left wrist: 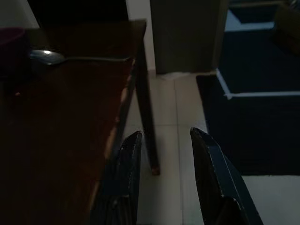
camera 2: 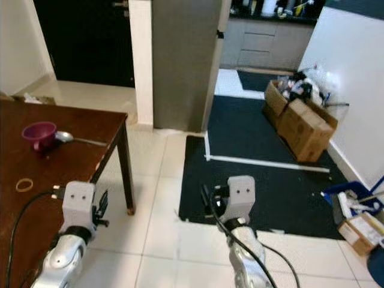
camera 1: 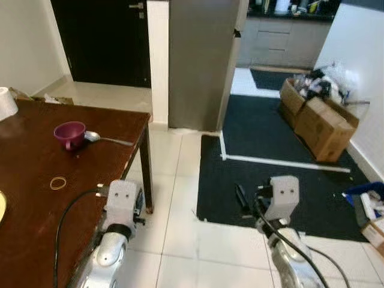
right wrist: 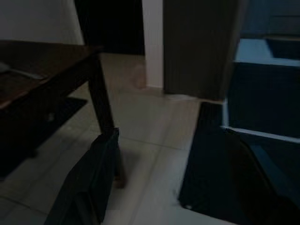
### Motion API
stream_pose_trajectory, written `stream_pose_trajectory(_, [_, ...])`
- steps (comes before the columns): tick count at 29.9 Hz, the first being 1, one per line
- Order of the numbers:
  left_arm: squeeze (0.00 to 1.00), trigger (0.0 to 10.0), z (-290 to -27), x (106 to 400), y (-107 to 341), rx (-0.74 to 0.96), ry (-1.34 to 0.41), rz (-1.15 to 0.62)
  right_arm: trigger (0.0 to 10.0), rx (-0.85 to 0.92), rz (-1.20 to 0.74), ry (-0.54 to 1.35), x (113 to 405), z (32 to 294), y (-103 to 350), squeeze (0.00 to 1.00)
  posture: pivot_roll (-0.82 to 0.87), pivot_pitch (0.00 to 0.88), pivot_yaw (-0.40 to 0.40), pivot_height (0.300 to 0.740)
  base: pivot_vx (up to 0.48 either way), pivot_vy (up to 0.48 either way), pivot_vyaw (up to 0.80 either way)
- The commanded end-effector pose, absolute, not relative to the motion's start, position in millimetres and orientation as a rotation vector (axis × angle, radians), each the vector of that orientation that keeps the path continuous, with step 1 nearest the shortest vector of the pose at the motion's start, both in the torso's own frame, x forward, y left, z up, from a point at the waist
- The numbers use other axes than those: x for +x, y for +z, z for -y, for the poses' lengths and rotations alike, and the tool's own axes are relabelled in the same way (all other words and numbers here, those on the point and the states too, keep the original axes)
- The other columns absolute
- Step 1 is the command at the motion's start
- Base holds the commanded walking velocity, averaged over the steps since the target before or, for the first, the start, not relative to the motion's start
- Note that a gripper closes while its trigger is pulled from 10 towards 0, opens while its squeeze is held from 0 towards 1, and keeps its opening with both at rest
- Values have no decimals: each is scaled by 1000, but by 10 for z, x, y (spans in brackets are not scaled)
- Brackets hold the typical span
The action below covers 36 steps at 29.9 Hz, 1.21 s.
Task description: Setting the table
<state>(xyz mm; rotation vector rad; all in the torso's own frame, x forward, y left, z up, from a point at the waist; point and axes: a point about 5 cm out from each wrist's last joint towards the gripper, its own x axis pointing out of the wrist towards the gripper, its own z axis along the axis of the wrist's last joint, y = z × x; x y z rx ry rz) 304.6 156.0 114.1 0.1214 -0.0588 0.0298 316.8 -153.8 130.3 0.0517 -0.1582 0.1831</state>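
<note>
You are looking down at a dark brown wooden table (camera 1: 36,204) on your left and a white tiled floor (camera 1: 180,222) ahead. On the table sits a small purple cup (camera 1: 69,134), and a silver metal spoon (camera 1: 107,139) lies just beside it, its bowl touching or nearly touching the cup and its handle pointing toward the table's right edge. Nearer to you on the tabletop lies a tan rubber band (camera 1: 58,183), well apart from the cup. A white paper roll (camera 1: 6,103) stands at the far left edge.

Your left gripper (left wrist: 164,140) hangs beside the table's right edge, by the table leg; its two black fingers are spread apart and hold nothing. Your right gripper (right wrist: 173,136) hovers over the floor near the edge of a dark rug (camera 1: 282,174); its fingers are also parted wide and empty.

Beyond the table stands a tall grey refrigerator (camera 1: 201,60) next to a dark doorway (camera 1: 102,42). On the right, open brown cardboard boxes (camera 1: 318,120) full of clutter rest on the rug against a white wall.
</note>
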Motion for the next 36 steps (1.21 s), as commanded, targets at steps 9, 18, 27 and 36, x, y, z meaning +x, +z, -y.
stream_pose_trajectory(9, [0, 10000, -1524, 3054, 1167, 125, 18, 71, 10000, 47, 160, 159, 3182, 1634, 1325, 0, -12, 41, 38, 740, 480, 0, 0])
stream_pose_trajectory(18, [0, 10000, -1511, 3057, 1171, 128, 10, 74, 10000, 42, 158, 162, 3183, 1632, 1322, 0, -13, 35, 39, 740, 477, 0, 0])
stream_pose_trajectory(27, [0, 10000, -1510, 3060, 1171, 125, 16, 60, 10000, 54, 164, 204, 3177, 1570, 1354, 0, -13, 30, 40, 740, 0, 0, 0])
stream_pose_trajectory(36, [0, 10000, -1523, 3054, 1176, 120, 21, 57, 10000, 115, 162, 246, 3163, 1493, 1368, 0, -11, 32, 41, 740, 0, 0, 267])
